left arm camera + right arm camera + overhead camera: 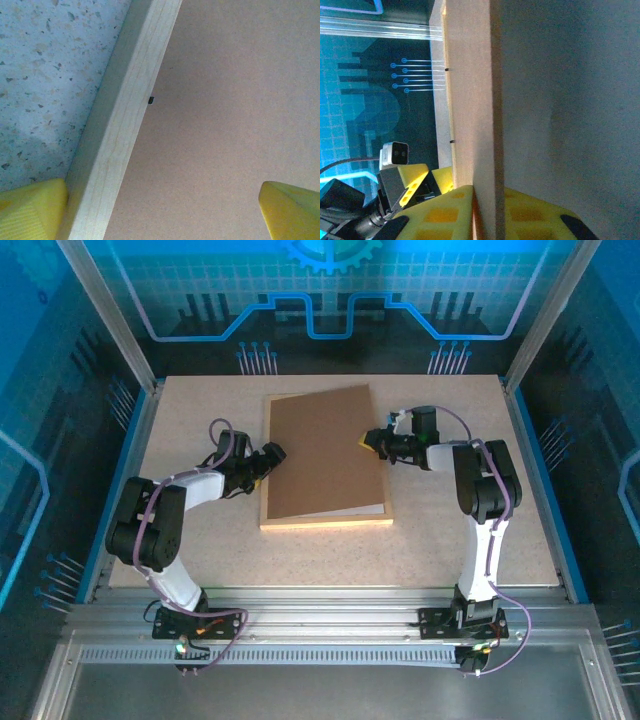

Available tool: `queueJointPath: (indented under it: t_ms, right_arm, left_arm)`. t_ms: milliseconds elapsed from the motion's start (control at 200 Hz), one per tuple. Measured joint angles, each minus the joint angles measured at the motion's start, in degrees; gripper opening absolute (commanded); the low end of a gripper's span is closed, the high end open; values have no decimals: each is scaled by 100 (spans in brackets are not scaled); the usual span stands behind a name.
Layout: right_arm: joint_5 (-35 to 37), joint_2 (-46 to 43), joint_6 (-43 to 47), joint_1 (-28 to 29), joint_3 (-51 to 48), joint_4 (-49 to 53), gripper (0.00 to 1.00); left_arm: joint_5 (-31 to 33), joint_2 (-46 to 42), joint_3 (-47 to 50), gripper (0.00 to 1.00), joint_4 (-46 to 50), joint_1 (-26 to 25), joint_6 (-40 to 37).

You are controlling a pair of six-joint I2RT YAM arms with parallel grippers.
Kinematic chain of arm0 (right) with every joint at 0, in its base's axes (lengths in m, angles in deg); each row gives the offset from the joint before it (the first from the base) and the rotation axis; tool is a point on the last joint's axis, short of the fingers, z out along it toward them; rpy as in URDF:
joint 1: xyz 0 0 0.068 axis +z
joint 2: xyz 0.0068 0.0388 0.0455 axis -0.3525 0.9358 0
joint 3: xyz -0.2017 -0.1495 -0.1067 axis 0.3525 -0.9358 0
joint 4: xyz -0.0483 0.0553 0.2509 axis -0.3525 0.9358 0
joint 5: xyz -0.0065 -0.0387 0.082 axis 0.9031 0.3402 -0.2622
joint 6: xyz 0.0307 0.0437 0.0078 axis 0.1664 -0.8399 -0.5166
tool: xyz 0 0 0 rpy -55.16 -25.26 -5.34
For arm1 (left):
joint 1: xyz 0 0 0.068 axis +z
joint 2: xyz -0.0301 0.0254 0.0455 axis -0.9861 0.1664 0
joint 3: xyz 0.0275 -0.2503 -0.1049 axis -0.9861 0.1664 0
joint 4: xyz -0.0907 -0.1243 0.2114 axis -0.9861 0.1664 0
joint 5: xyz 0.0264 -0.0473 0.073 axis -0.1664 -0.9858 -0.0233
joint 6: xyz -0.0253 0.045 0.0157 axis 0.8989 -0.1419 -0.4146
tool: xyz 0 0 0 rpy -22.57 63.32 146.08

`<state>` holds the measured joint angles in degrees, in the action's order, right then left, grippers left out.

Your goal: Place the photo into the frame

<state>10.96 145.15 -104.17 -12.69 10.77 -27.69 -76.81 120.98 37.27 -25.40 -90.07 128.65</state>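
Note:
The light-wood frame (pixel 325 522) lies flat mid-table. A brown backing board (pixel 325 450) rests over it, skewed and raised along its right side. My right gripper (pixel 372 440) is shut on that board's right edge; in the right wrist view its yellow fingers (pixel 445 215) sit on either side of the thin board (pixel 470 100). My left gripper (pixel 268 458) stands open at the frame's left rail (pixel 120 130), one yellow fingertip (pixel 30 210) over the table and the other over the board (pixel 225 125). The photo is hidden under the board.
A white strip (pixel 362 510) shows under the board's near right corner. A small black tab (pixel 151 100) sits on the frame's inner edge. The speckled tabletop (pixel 450 530) is bounded by metal rails and blue panels.

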Motion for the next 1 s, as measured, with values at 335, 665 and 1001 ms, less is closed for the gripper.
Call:
queueJointPath:
  t_ms: [335,665,1001]
  right_arm:
    - [509,-24,855,184,352,1488,43]
    - [1038,-164,1569,240,791,2734,49]
    - [1613,-304,2229,282,1211,3757,58]
  left_arm:
    - [0,0,-2,99,0,-55,-4]
    - [-13,0,-7,99,2,-105,-13]
    - [-48,0,-33,99,26,-114,-17]
